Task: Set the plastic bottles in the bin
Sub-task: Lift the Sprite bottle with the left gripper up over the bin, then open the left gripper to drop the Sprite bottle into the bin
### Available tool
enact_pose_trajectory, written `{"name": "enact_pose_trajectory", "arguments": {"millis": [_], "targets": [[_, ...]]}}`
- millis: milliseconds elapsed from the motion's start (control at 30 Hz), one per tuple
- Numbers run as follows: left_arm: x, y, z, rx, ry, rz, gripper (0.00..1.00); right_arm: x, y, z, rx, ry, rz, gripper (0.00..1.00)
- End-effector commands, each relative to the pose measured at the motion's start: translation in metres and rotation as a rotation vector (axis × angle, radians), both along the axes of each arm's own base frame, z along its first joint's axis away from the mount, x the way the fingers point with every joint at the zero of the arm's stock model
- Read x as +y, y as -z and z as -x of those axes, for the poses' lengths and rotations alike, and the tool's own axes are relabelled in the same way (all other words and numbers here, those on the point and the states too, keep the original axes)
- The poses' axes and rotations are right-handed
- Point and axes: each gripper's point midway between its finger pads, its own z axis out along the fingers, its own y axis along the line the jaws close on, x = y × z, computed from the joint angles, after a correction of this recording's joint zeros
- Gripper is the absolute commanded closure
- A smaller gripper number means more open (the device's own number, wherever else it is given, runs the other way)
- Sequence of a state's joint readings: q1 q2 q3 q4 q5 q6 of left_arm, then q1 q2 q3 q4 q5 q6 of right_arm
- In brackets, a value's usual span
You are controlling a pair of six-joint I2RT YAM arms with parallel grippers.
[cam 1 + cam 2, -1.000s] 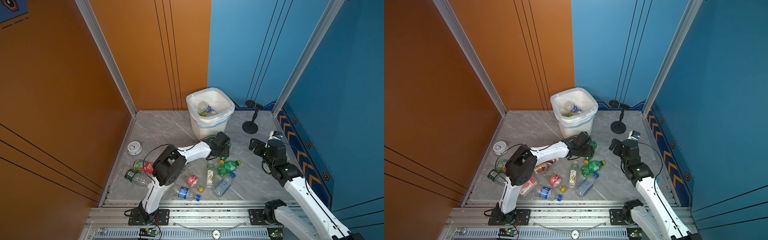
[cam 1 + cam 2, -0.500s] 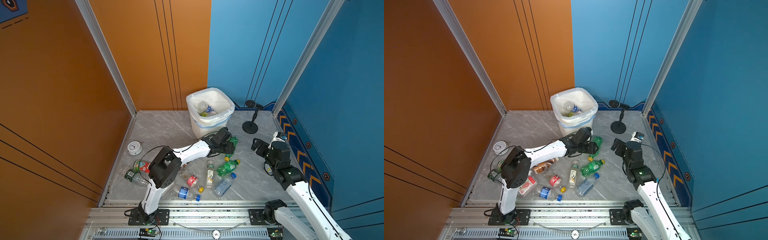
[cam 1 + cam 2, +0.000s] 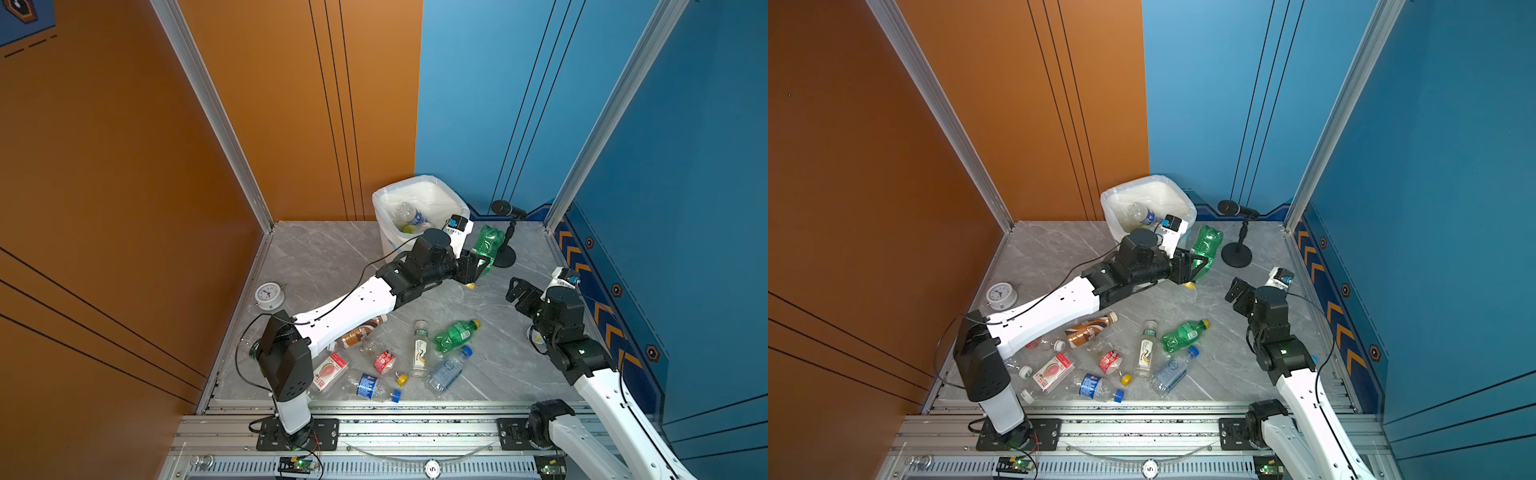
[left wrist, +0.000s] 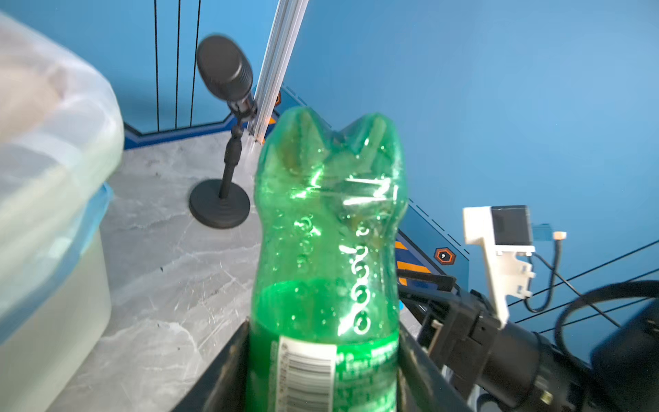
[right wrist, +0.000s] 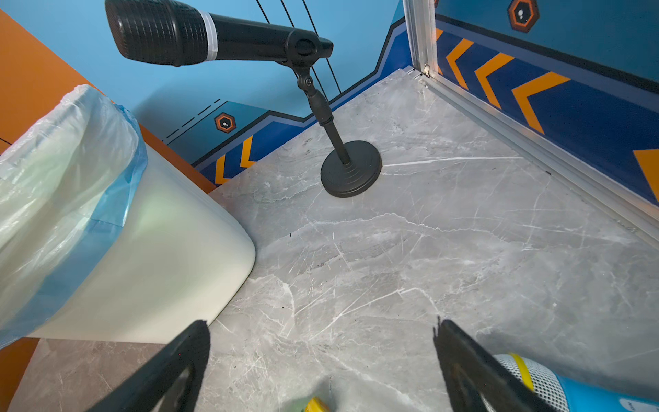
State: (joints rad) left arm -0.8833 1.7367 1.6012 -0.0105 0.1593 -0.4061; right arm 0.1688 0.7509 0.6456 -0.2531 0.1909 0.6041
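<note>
My left tool point(image 3: 478, 265) is closed about half way on a green bottle point(image 4: 328, 214), pinching it at the labelled part, where a white barcode patch shows. The bottle is translucent green plastic with a row of small moulded rings. Its lobed base is dented and points up and away from my wrist, and its yellow cap point(image 3: 470, 286) hangs low. I hold it clear of the grey marble worktop point(image 3: 332, 266), just beside the bin point(image 3: 384, 245), between the bin's wall and the black microphone stand point(image 3: 505, 257). The bin is white and lined with a filmy bag, and a clear bottle with a blue label point(image 3: 409, 216) lies inside.

My right tool point(image 3: 516, 291) stands wide over the worktop.

A second green bottle point(image 3: 453, 334), a brown bottle point(image 3: 359, 334) and a clear blue-capped bottle point(image 3: 446, 370) lie on the worktop among others.
</note>
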Motion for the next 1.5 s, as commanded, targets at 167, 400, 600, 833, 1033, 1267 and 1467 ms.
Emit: {"name": "enact_pose_trajectory", "arguments": {"millis": [167, 400, 600, 833, 1033, 1267, 1467], "targets": [[0.049, -0.075, -0.026, -0.264, -0.117, -0.041, 0.44, -0.002, 0.003, -0.002, -0.001, 0.019, -0.023, 0.0], [0.103, -0.101, -0.076, -0.346, -0.291, -0.081, 0.45, -0.002, 0.001, -0.004, -0.009, 0.019, -0.023, 0.01], [0.145, -0.101, -0.133, -0.372, -0.452, -0.127, 0.45, 0.0, 0.003, -0.007, -0.003, 0.011, -0.032, 0.0], [0.168, -0.083, -0.188, -0.33, -0.531, -0.141, 0.45, 0.002, 0.002, -0.009, 0.003, 0.003, -0.035, 0.0], [0.176, -0.065, -0.211, -0.285, -0.561, -0.153, 0.46, 0.001, 0.004, -0.008, 0.01, 0.007, -0.034, 0.0], [0.196, -0.061, -0.209, -0.235, -0.6, -0.141, 0.02, 0.006, 0.009, -0.009, 0.041, -0.006, -0.058, 0.0], [0.217, -0.079, -0.172, -0.244, -0.597, -0.054, 0.02, 0.014, 0.024, -0.007, 0.121, -0.013, -0.101, 0.0]]}}
